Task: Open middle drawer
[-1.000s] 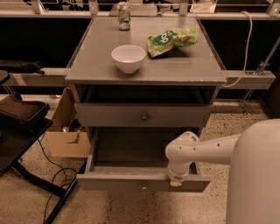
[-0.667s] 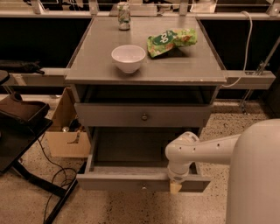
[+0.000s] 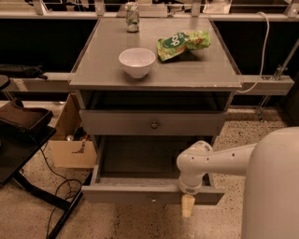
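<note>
On the bench [image 3: 93,70] a bowl [image 3: 137,60] sat front and left, a bag [image 3: 182,43] behind it to the right, and a can [image 3: 132,10] at the back edge. Under the top sat the middle drawer [image 3: 117,123], and below it the bottom drawer [image 3: 121,193] stood pulled out. The gripper [image 3: 188,210] hung before that lower front, right of its knob [image 3: 154,200].

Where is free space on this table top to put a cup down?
Free: the front left corner beside the bowl, and the front right strip before the chip bag. Crowded: the middle back, near the can. The gripper hangs at the front of the middle drawer.
</note>
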Robot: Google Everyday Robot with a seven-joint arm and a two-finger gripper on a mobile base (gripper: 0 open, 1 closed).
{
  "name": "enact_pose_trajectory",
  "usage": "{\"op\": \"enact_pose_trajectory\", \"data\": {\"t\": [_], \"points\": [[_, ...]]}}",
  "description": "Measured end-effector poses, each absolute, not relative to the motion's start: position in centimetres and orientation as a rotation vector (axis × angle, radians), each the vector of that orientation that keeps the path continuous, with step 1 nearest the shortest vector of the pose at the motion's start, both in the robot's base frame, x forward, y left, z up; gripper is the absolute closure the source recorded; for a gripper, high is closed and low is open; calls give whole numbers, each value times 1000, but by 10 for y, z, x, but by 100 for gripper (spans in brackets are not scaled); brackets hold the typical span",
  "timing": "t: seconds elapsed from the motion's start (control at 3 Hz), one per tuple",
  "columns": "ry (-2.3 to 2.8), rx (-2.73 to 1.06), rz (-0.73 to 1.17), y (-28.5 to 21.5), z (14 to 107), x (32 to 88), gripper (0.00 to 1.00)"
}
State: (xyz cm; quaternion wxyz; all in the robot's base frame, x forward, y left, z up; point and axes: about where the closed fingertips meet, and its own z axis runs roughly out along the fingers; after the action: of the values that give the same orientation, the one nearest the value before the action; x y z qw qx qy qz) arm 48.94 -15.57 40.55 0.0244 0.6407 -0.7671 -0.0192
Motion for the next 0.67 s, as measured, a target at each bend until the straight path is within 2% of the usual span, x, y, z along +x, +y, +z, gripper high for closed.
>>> {"op": "enact_pose_trajectory", "data": {"t": [0.33,0.67], "points": [[-2308,2083,-78,-144,419,515,0],[-2304,2090,-78,-143,419,516,0]]}}
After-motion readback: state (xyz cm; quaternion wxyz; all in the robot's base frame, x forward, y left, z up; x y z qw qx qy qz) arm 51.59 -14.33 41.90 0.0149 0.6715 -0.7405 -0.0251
